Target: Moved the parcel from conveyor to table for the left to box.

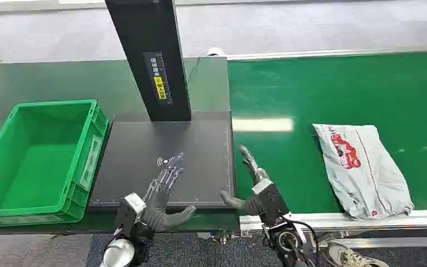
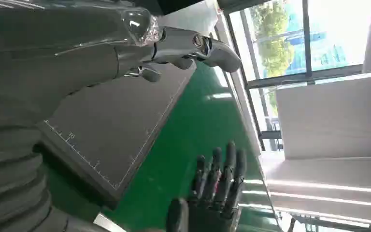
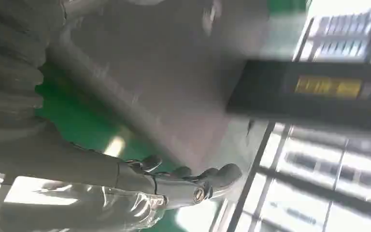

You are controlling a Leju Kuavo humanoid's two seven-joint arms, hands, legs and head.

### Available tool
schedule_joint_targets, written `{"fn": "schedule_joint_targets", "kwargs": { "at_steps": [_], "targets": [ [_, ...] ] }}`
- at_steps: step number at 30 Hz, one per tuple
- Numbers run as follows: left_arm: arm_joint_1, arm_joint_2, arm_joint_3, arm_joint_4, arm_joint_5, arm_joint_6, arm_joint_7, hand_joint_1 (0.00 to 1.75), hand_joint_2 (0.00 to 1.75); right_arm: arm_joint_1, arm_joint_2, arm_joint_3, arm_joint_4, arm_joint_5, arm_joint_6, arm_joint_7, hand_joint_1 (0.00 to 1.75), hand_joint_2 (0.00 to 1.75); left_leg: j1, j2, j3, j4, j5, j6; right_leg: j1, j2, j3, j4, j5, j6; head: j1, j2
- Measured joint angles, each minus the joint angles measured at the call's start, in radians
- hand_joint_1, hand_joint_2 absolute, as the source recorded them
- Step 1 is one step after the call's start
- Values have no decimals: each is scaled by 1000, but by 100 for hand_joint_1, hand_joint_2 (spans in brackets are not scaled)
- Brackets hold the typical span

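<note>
Green belt runs under the parcel (image 1: 362, 167), a grey plastic mailer with a red printed logo I cannot read; it lies flat on the conveyor (image 1: 311, 89) near its front rail, well apart from both my hands. My right hand (image 1: 253, 186) hovers at the seam between the conveyor and the dark scale pad (image 1: 200, 150), fingers spread and holding nothing. My left hand (image 1: 164, 192) hangs over the front of that pad, fingers also apart and empty. The black post (image 1: 150, 55) rising from the pad is cut off at the top; its yellow label and the white characters above it are too small to read. The green crate (image 1: 39, 158) sits on the table (image 1: 44, 80) to my left, its side label illegible. The right wrist view is blurred.
</note>
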Motion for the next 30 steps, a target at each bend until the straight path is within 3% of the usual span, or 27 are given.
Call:
{"fn": "schedule_joint_targets", "kwargs": {
  "at_steps": [6,14,23,26,30],
  "targets": [
    [18,5,13,-17,0,4,8,0,175,12,-34,-143,-56,104,-148,58,0,175,0,0,0,1,0,0,0,0,0,0,0,0,0,0],
    [38,6,28,-45,-3,4,19,0,175,43,-40,-301,-123,172,-193,75,0,175,0,0,0,0,0,0,0,0,0,0,0,0,0,0],
    [38,10,35,-56,-4,-1,31,0,175,40,-48,-359,-133,296,-214,123,0,175,0,0,0,1,0,0,0,0,1,0,0,0,0,0],
    [38,12,37,-60,-3,-3,31,0,175,26,-56,-359,-131,436,-242,193,0,175,0,0,0,1,0,0,0,0,1,0,0,0,0,0],
    [38,13,39,-65,2,-5,33,0,175,-11,-88,-327,-93,793,-313,377,0,175,0,0,0,1,0,0,0,0,1,0,0,0,0,0]
  ]
}}
